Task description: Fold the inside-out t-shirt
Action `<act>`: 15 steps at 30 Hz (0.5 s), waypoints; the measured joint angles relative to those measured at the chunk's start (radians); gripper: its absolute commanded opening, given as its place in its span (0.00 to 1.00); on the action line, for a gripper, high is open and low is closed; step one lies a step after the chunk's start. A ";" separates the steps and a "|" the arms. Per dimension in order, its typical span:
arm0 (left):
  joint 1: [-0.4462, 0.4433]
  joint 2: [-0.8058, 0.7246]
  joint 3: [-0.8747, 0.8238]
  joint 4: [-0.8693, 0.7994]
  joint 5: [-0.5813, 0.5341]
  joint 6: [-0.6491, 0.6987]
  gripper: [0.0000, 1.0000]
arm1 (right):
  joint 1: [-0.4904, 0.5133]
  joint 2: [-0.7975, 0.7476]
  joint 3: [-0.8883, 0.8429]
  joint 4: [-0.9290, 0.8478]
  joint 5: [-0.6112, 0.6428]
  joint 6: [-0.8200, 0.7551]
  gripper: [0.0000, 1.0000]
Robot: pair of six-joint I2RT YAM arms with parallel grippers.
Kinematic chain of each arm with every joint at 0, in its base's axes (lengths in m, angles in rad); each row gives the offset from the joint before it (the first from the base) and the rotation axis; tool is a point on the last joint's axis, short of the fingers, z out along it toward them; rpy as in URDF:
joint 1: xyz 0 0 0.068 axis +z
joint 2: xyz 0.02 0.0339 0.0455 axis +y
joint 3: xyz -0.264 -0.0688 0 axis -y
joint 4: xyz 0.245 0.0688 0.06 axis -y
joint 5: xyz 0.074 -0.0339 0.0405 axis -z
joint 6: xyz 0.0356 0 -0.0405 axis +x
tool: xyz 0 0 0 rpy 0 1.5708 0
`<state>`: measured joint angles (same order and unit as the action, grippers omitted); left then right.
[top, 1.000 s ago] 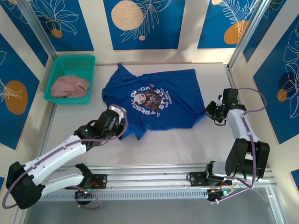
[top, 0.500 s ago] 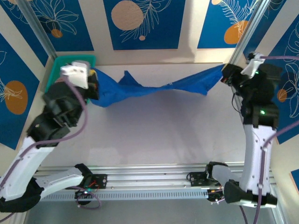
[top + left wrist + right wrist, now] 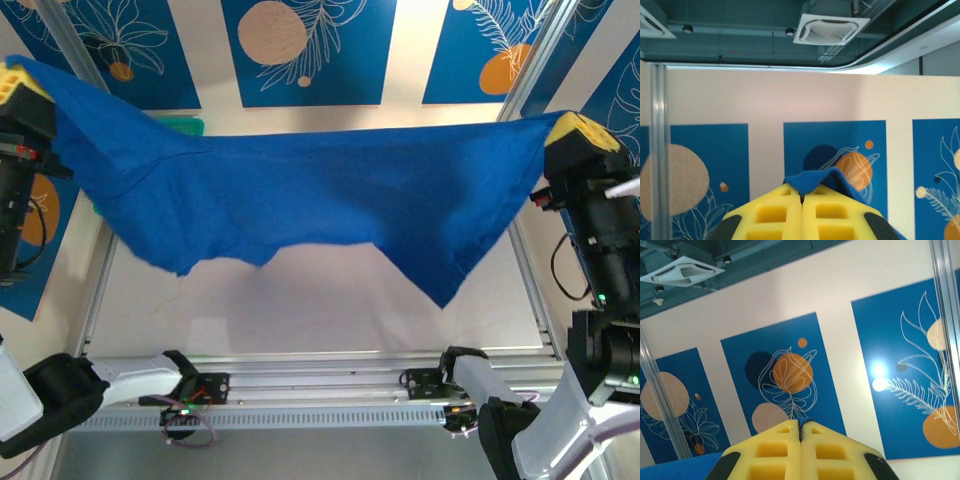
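The inside-out t-shirt [image 3: 300, 200] hangs spread wide above the tabletop [image 3: 300, 310]. It is stretched between the left claw [image 3: 22, 78] at upper left and the right claw [image 3: 572, 130] at right, each clamped on its upper edge. The lower edge sags in uneven points. A teal bin [image 3: 185, 124] peeks over the cloth.

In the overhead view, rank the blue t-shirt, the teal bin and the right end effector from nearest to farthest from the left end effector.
1. Blue t-shirt: pinched in the left end effector itself.
2. Teal bin: a corner peeks over the shirt's top edge, left of centre.
3. Right end effector: far right, pinching the shirt's other end.
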<state>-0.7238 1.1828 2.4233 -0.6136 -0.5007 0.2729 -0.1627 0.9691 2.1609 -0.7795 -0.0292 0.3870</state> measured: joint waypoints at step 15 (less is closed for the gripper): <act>0.428 0.523 0.033 -0.022 0.108 -0.008 0.00 | 0.019 0.209 -0.378 0.231 0.060 -0.083 0.00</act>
<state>-0.2962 1.7054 2.4561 -0.6353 -0.3927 0.2649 -0.1436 1.1786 1.7828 -0.5484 0.0303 0.3042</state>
